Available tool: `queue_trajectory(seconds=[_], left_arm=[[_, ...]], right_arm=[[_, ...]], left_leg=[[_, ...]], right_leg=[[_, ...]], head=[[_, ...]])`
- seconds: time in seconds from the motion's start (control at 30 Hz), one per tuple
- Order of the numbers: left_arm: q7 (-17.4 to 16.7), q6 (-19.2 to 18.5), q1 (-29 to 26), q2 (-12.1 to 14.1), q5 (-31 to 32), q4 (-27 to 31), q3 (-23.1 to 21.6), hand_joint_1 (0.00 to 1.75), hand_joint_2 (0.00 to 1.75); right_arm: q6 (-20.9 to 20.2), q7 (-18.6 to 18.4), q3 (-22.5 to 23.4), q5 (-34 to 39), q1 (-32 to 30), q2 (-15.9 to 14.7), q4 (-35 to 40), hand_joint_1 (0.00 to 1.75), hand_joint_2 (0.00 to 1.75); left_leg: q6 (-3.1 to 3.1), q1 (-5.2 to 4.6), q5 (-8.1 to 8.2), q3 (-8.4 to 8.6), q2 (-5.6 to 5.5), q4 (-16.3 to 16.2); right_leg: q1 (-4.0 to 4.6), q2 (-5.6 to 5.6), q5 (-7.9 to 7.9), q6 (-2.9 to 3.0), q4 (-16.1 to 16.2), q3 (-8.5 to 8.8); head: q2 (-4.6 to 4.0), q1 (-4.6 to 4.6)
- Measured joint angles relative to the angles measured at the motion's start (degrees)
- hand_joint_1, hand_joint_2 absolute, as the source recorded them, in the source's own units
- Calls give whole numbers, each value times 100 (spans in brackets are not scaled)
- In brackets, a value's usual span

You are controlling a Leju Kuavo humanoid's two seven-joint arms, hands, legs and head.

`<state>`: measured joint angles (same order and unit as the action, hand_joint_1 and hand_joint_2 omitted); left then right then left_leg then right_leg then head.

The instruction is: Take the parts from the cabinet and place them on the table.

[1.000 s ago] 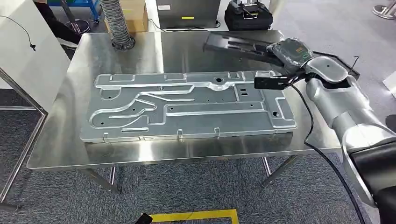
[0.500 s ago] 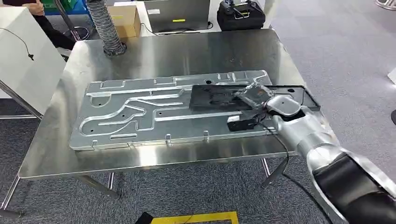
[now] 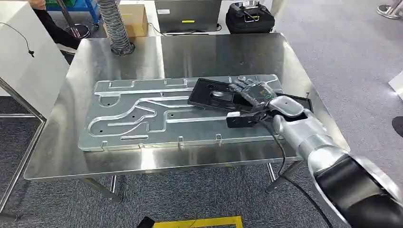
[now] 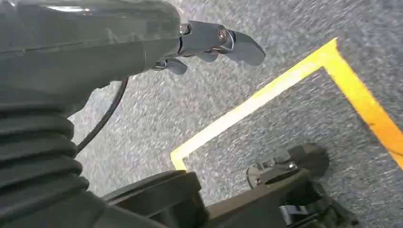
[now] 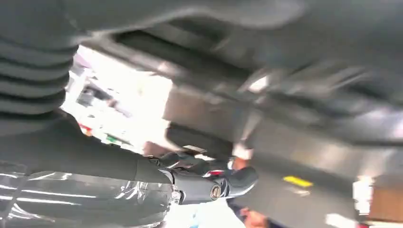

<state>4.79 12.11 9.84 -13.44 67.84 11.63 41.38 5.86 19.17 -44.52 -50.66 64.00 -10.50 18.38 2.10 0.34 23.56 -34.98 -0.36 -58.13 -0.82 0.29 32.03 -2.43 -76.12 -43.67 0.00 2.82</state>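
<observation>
Lying across the right part of a large stamped metal plate [image 3: 190,111], the black part [image 3: 216,94] is a flat dark tray-like piece, tilted a little against the plate's long side, its far end running toward the bench's right edge. The right robot hand [image 3: 254,92] rests on top of it with its fingers [image 3: 242,84] laid over the part's upper face; they are spread open, not grasping it. A black camera block [image 3: 242,118] sits just under the wrist, with a cable running back along the silver arm [image 3: 309,137]. The metal plate lies flat on the steel bench [image 3: 199,54], taking up most of its middle. The left robot hand [image 4: 209,42] hangs over grey carpet [image 4: 285,33] marked with yellow tape [image 4: 266,92], its fingers loose and nothing in them. Beyond the bench stand a ribbed grey hose [image 3: 114,23], a cardboard box [image 3: 135,19] and a black case [image 3: 249,18].
</observation>
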Motion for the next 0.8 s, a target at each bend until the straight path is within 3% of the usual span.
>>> queue_trajectory(seconds=[0.03, 0.1, 0.13, 0.17, 0.27, 0.3, 0.33, 0.37, 0.4, 0.47, 0.5, 0.53, 0.6, 0.63, 0.67, 0.73, 0.8], left_arm=[[2, -15, -21, 7, -11, 0, 9, 0, 0], [20, -52, -46, 11, -28, 0, 17, 0, 0], [20, -55, -55, 13, -35, 0, 20, 0, 0], [33, -68, -61, 17, -59, 0, 26, 0, 0], [61, -79, -103, 39, -96, 0, 81, 0, 0], [83, -83, -115, 50, -129, 0, 103, 0, 0], [96, -88, -125, 50, -133, 0, 116, 0, 0], [103, -94, -129, 50, -144, 0, 120, 0, 0], [105, -98, -129, 57, -179, 0, 133, 0, 0], [111, -100, -142, 66, -234, 0, 162, 0, 0], [122, -100, -159, 68, -260, 0, 170, 0, 0], [136, -100, -174, 72, -293, 0, 195, 0, 0], [146, -100, -188, 81, -363, 0, 255, 0, 0], [157, -98, -201, 89, -384, 0, 277, 0, 0], [173, -98, -217, 90, -407, 0, 297, 0, 0], [205, -98, -296, 92, -437, 0, 330, 0, 0], [205, -100, -344, 87, -439, -2, 374, 0, 0]], right_arm=[[-74, -2, 48, -20, 170, -116, 2, 0, 0], [-261, -2, 120, -76, 577, -396, 13, 0, 0], [-359, -15, 144, -123, 803, -527, 20, 0, 0], [-470, -70, 159, -184, 1032, -681, 20, 0, 0], [-730, -138, 175, -330, 1587, -1093, 22, 0, 0], [-778, -153, 175, -352, 1717, -1250, 24, 0, 0], [-826, -148, 177, -369, 1844, -1397, 41, 0, 0], [-852, -142, 186, -378, 1950, -1563, 77, 0, 0], [-865, -131, 212, -378, 2054, -1786, 118, 0, 0], [-887, -149, 271, -354, 2206, -2142, 160, 0, 0], [-870, -203, 315, -297, 2234, -2330, 179, 0, 0], [-830, -210, 378, -216, 2240, -2549, 217, 0, 0], [-648, -221, 576, 171, 2192, -3080, 278, 0, 0], [-458, -142, 761, 507, 2059, -3386, 329, 0, 0], [-266, -43, 960, 865, 1829, -3673, 376, 0, 0], [335, 327, 1624, 1991, 875, -4274, 400, 0, 0], [816, 608, 2482, 3117, -542, -4689, 391, 0, 0]], left_leg=[[-2, 0, 2, -14, -11, -23], [-13, -7, 10, -36, -29, -59], [-16, -18, 10, -52, -41, -66], [-49, -59, 4, -85, -61, -99], [-143, -44, -59, -128, -78, -66], [-169, -80, -44, -160, -88, -77], [-197, -70, 125, -197, -55, -173], [-218, -59, 422, -296, -41, -482], [-241, -35, 740, -446, -24, -965], [-266, -15, 1143, -662, -2, -1785], [-268, -9, 1163, -625, 2, -1885], [-261, -7, 1071, -444, 2, -1699], [-221, -3, 716, 219, -2, -704], [-192, 1, 638, 582, -25, -141], [-159, -47, 664, 644, -43, -48], [-83, -1, 600, 602, -89, -51], [2, 57, 504, 590, -117, 19]], right_leg=[[-5, -1, -197, 8, 295, 145], [-1, -4, -665, 43, 1287, 652], [7, -5, -739, 69, 1692, 838], [51, -7, -749, 89, 1752, 852], [60, -9, -801, 165, 1743, 787], [-13, -41, -860, 219, 1814, 789], [-7, -55, -897, 238, 1839, 778], [-10, -70, -922, 271, 1840, 751], [-1, -92, -943, 270, 1837, 716], [7, -122, -998, 262, 1827, 642], [7, -132, -1027, 250, 1822, 608], [6, -135, -1055, 229, 1819, 578], [-3, -153, -1102, 173, 1804, 528], [2, -180, -1128, 135, 1797, 524], [73, -201, -1153, 98, 1806, 506], [82, -255, -1225, 19, 1865, 582], [119, -297, -1324, -50, 1992, 680]], head=[[0, 0], [0, 0], [0, 0], [0, 0], [0, 2], [0, 2], [0, 0], [0, 2], [0, 2], [0, 0], [0, 2], [0, 2], [0, 0], [0, 2], [0, 2], [0, -2], [0, -2]])
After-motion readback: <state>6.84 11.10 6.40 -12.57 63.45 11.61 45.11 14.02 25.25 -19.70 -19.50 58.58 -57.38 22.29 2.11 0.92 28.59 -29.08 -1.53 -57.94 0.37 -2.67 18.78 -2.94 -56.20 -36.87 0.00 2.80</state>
